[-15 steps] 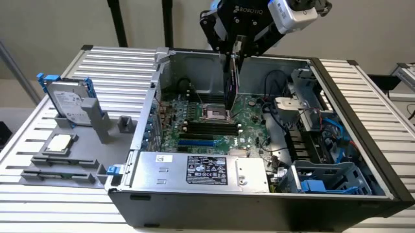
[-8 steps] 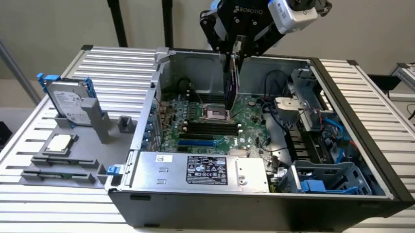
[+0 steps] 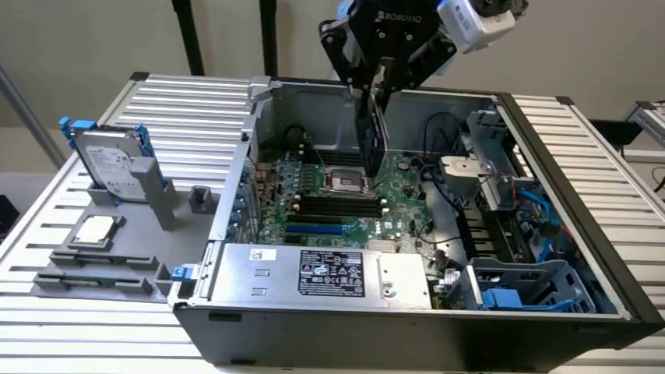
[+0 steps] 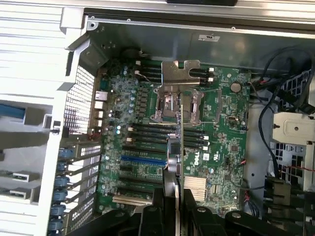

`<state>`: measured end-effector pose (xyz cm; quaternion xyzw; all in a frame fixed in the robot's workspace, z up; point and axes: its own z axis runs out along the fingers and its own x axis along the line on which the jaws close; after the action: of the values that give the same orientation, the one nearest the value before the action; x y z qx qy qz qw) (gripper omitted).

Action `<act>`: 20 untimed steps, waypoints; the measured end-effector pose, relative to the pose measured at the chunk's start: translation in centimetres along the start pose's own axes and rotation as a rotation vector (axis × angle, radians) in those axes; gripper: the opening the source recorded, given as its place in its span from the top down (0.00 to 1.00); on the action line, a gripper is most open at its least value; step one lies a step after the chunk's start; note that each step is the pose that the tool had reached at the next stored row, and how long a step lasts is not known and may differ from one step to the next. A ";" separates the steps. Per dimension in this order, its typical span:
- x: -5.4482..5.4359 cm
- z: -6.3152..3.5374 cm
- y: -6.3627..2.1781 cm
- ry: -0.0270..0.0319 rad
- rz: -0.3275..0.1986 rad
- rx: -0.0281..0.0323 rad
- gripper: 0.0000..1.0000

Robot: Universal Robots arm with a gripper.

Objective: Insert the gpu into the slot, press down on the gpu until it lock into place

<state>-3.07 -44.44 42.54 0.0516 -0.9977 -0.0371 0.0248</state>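
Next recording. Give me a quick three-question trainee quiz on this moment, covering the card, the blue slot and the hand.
1. True or false: the gpu is already seated in the blue slot.
2. What is the hand gripping? A) nothing B) the gpu C) a memory stick
3. Which lies nearer the silver power supply box: the slot or the processor socket?

Key:
1. False. The hand holds it on edge above the motherboard, clear of the slot.
2. B.
3. The slot.
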 end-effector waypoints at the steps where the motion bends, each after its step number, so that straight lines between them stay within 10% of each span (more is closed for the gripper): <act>1: 0.0 0.01 0.00 0.0014 -0.018 0.0009 0.73; 20: 0.0 0.15 -0.01 0.0280 -0.363 0.0168 0.73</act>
<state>-3.07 -44.44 42.39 0.2316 -0.9718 -0.0320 0.0312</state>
